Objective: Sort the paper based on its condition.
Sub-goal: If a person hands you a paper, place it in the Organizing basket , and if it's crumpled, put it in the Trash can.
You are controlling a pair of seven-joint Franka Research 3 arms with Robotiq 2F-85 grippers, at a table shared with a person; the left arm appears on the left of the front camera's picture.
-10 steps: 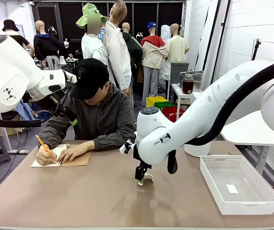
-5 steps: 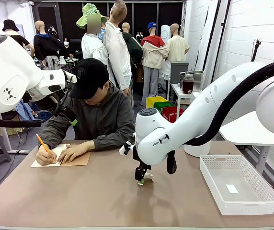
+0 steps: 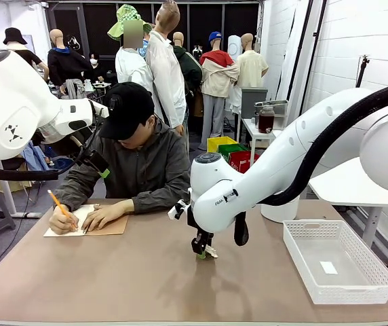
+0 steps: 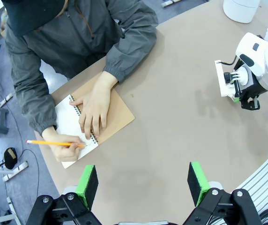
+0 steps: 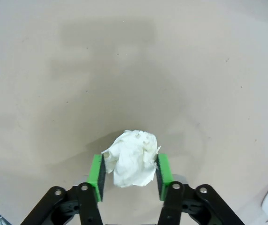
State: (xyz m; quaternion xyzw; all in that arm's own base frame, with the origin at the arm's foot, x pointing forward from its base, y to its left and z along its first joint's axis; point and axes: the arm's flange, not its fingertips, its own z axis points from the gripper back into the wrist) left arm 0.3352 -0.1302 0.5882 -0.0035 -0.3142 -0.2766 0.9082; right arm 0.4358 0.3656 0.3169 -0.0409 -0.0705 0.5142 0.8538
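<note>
The crumpled paper sits squarely between the pads of the right gripper, so the coming move turns on a grip, not a reach. The jaws stand about half open and each green pad lies against a side of the wad. It looks gripped, though I cannot tell if it is clear of the table or resting on it. In the front view this happens near the middle of the table, the gripper pointing straight down. The white basket lies to the robot's right of it, near but apart. The paper is a tight white ball, creased all over, with torn-looking flaps at its edge. It is a little taller than wide in the wrist view, so it has no real long axis to line up with. By its condition it would sort as crumpled, not flat. The left gripper hangs high over the table with its jaws wide and nothing in them, well apart from the wad. It looks down on the person's hand, which lies on an open notebook. The right arm is plainly the nearer one
</note>
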